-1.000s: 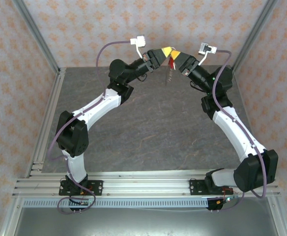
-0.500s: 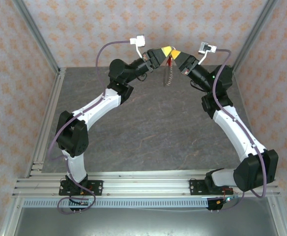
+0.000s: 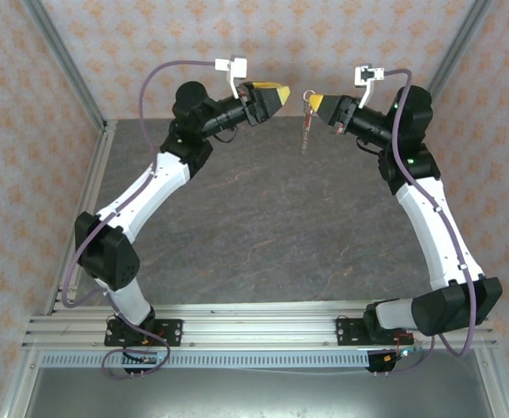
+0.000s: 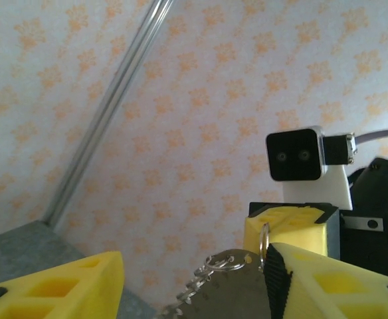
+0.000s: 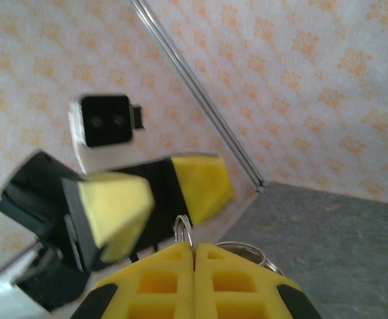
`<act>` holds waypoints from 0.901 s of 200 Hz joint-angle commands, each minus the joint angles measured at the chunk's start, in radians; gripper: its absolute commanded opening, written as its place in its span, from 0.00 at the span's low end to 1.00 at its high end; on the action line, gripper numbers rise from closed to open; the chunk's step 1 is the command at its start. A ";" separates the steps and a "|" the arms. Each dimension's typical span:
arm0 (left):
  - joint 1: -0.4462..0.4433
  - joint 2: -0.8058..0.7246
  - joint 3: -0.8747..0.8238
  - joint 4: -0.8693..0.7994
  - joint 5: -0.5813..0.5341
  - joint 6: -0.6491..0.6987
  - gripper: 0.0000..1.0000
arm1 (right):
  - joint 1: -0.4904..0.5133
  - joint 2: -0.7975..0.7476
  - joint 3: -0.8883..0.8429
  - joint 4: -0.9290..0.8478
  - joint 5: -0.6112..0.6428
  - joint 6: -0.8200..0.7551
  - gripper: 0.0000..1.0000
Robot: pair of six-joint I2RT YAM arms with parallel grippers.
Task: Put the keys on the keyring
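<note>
Pinching the keyring [image 3: 305,129], your right gripper [image 3: 315,102] is dangling it mid-air; your left gripper [image 3: 281,91] is hovering beside it, jaws spread.

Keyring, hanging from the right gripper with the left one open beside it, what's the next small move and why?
Probably ease the left gripper toward the keyring and close on its dangling lower end. The right gripper is shut on its top, so it hangs freely above the table, and the left jaws stand open and apart from it, ready to steady it.
</note>
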 commanded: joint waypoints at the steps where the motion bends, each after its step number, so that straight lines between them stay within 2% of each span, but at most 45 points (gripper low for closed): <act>1: 0.018 0.004 0.097 -0.196 0.131 0.157 0.62 | -0.012 0.031 0.073 -0.195 -0.079 -0.178 0.00; 23: 0.020 0.055 0.223 -0.405 0.211 0.280 0.63 | -0.013 0.071 0.142 -0.347 -0.087 -0.293 0.00; 53: 0.019 0.129 0.379 -0.661 0.281 0.422 0.63 | -0.012 0.111 0.178 -0.416 -0.106 -0.348 0.00; 85: 0.019 0.200 0.503 -0.868 0.319 0.537 0.55 | -0.013 0.142 0.197 -0.460 -0.132 -0.381 0.00; 129: 0.021 0.259 0.550 -0.922 0.329 0.562 0.52 | -0.012 0.155 0.204 -0.482 -0.151 -0.398 0.00; 180: 0.020 0.314 0.602 -0.916 0.363 0.533 0.48 | -0.012 0.163 0.200 -0.484 -0.156 -0.402 0.00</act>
